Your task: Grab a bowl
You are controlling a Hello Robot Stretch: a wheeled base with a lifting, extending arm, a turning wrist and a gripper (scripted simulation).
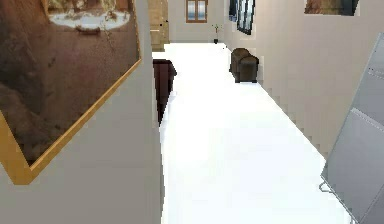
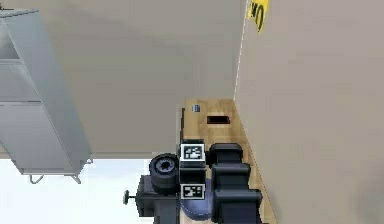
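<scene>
My gripper [image 2: 133,197] sits lower middle; I cannot tell if it holds anything. I expect the bowl to be light, rigid and slick, so I'd take its rim.

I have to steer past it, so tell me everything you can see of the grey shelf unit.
The grey shelf unit is a tall case that looks like painted metal, standing upright at the arm side view's left. A solid side panel faces the camera; left of it two flat shelves show. Thin wire feet rest on the white floor. It stands close to the beige wall; whether they touch cannot be told.
</scene>
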